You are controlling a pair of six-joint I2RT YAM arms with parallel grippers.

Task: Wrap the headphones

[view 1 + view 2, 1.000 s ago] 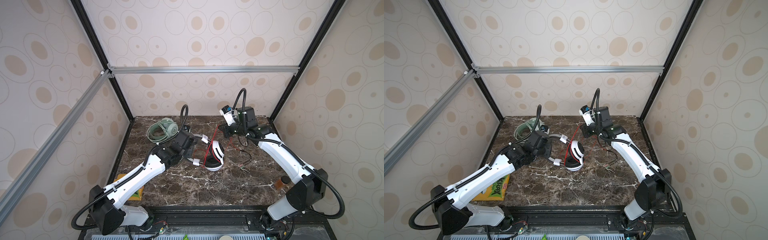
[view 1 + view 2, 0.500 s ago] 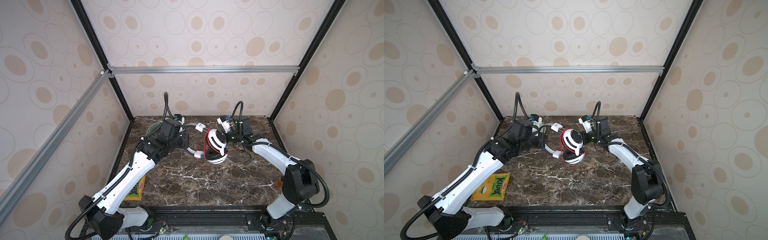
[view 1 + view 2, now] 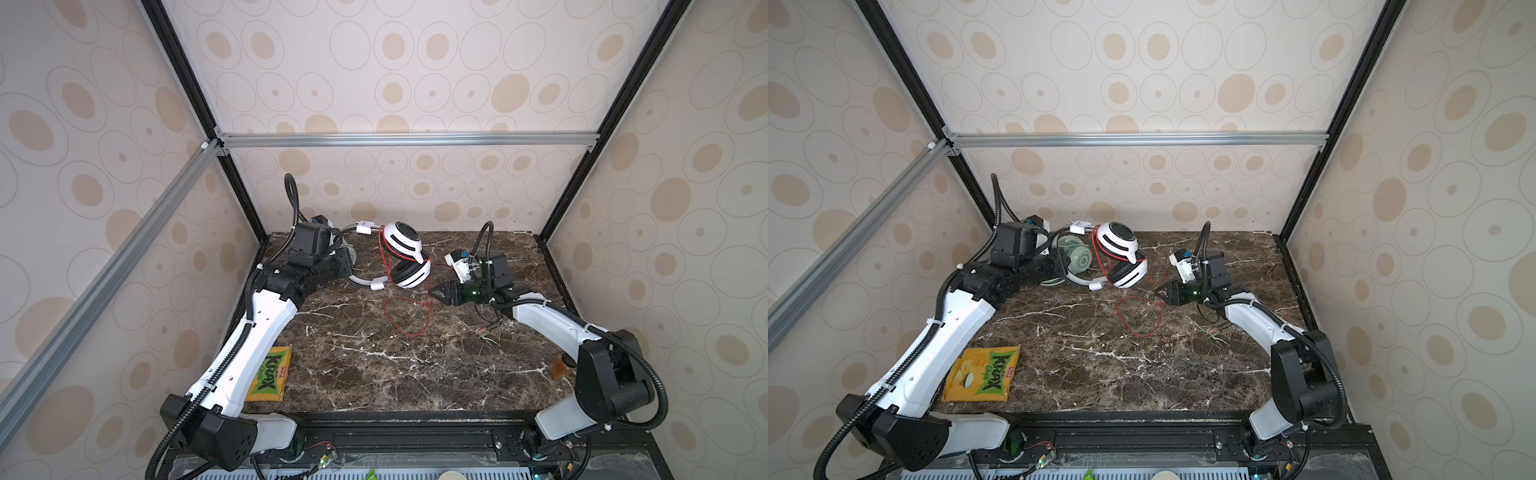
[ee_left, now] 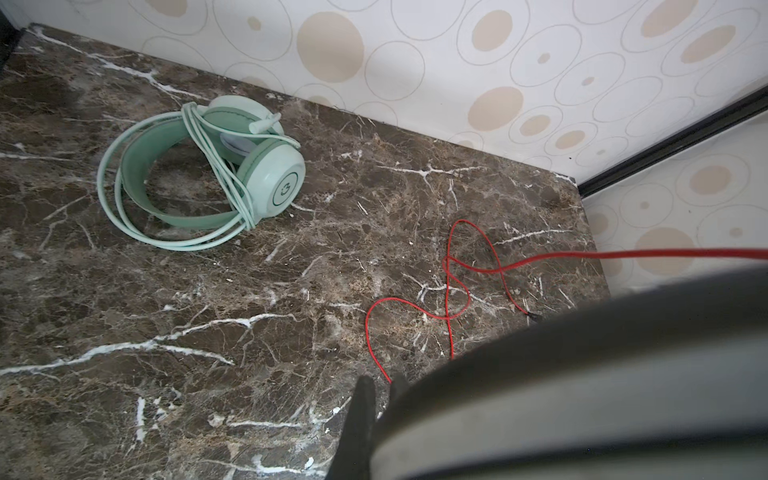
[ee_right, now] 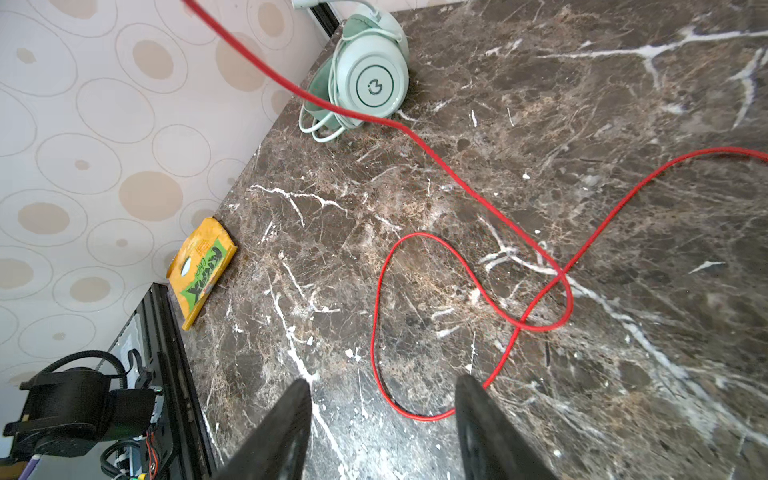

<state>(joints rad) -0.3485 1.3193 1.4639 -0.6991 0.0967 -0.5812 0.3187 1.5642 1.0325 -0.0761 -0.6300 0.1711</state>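
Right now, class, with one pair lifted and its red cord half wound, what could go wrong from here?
1. The red cord crosses itself on the table; pulling it may tighten a knot.
2. The right claw is open and holds nothing, so the turns around the white-and-black headphones could slip off.
3. The left claw grips only the headband; the pair might swing into the mint green headphones nearby.

1. Dark brown marble-patterned worktop with white veins, forming the enclosure's floor
2. Flat yellow-and-green chips packet lying on the worktop at its left edge, near the front, just beside the side wall
3. Cream wallpapered walls printed with beige ovals, on three sides
4. Silver aluminium bar crossing the back wall between black corner posts
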